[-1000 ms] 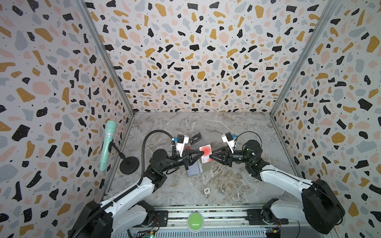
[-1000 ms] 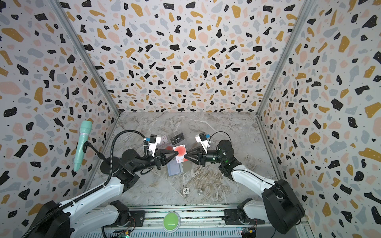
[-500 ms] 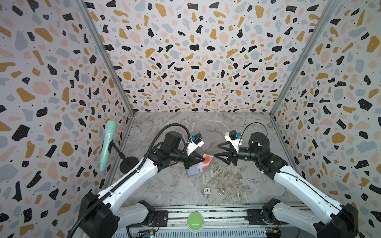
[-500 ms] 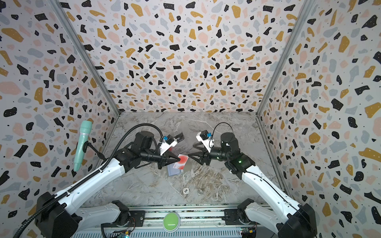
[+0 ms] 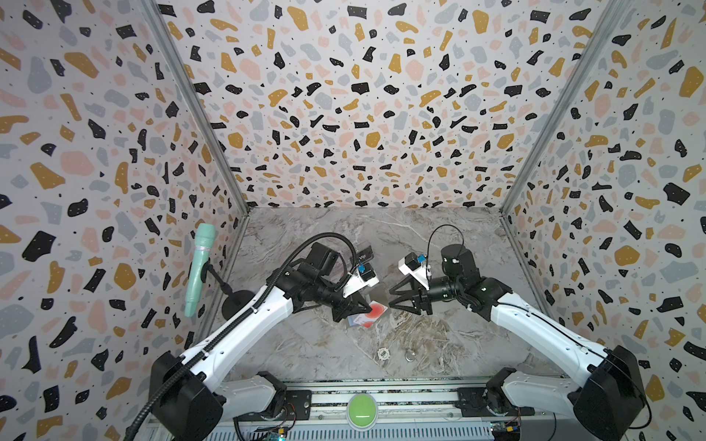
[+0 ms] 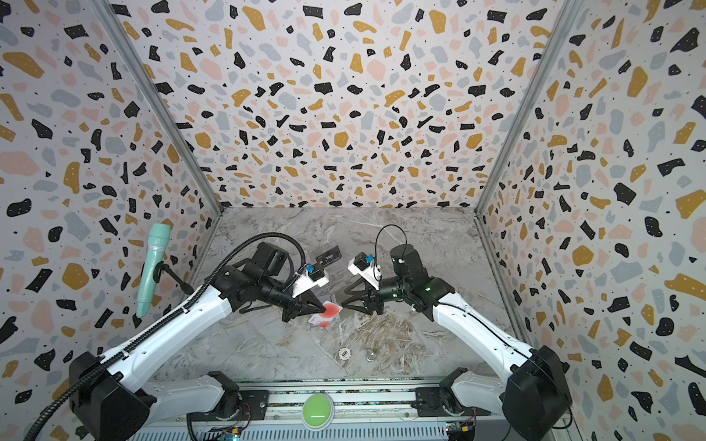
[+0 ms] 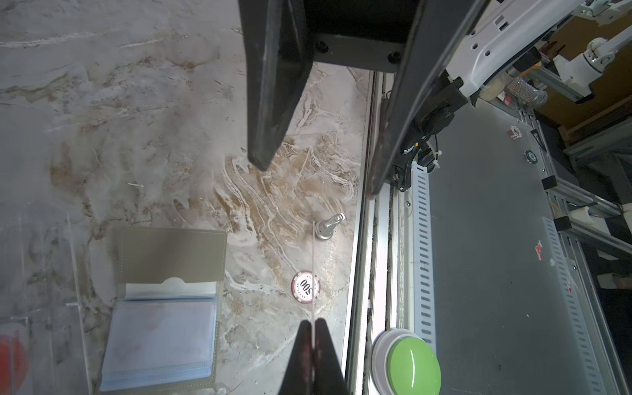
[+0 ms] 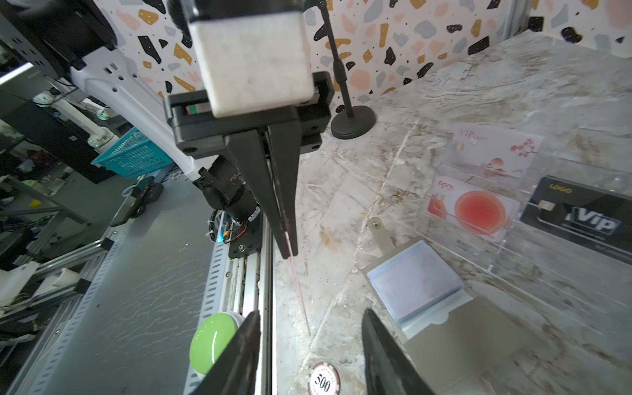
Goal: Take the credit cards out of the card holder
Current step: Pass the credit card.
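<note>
Right pincer (image 5: 389, 298) close by, open; left pincer (image 5: 369, 306) above table, clamped on red-circle card (image 5: 378, 310).

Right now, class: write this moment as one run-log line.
left gripper: shut on card | right gripper: open, not gripping | card holder: open on table | clear tray: holds cards

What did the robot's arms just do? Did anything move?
The left gripper came down toward the table, still pinching the red-circle card. The right gripper opened wider beside that card. The card holder, the black VIP card and the poker chip stayed put.
</note>
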